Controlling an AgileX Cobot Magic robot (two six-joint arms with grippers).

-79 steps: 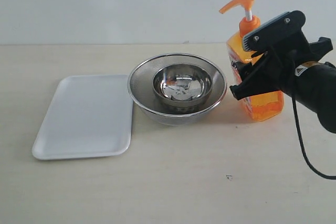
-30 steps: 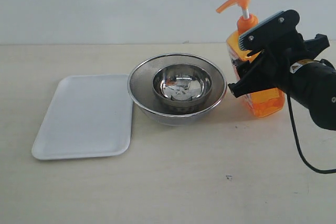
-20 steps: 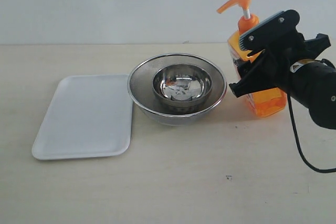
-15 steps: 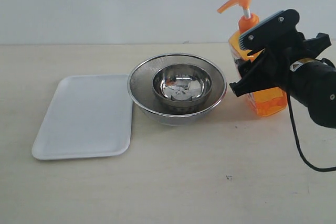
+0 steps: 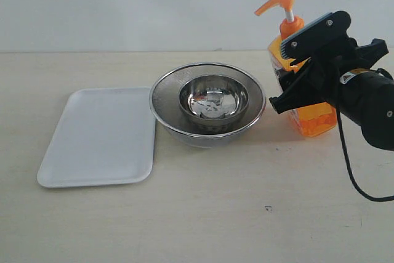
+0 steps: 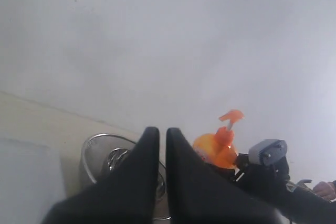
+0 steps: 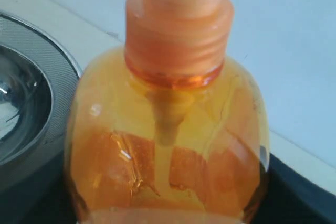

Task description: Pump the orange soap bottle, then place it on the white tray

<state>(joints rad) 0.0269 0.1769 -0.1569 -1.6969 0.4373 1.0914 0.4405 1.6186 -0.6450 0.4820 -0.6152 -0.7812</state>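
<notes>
at the right end of the table (image 5: 215, 214), the orange soap bottle (image 5: 315, 120) stands a touch tilted, its base down at the tabletop; from where i stand i can't tell whether it actually rests on the wood or hangs just off it. its pump head sits raised on the white stem, with the nozzle pointing across toward the bowls. the right gripper (image 5: 282, 78) has the bottle around its middle, one black finger over the shoulder and the other low on the near side, jaws closed against the body and holding it. the right wrist view is nearly filled by the bottle (image 7: 168, 156), its collar uppermost and liquid showing through the plastic.

just beside the bottle, toward the middle of the table, is a large steel mesh bowl (image 5: 166, 109) with a smaller steel bowl (image 5: 214, 101) nested inside it. on the far side of those bowls lies the white tray (image 5: 98, 137), flat, its edge close against the big bowl's rim and well apart from the bottle.

the left gripper (image 6: 158, 132) appears only in its own wrist view, raised above the table, fingers brought together with a bare slit between them and nothing held.
</notes>
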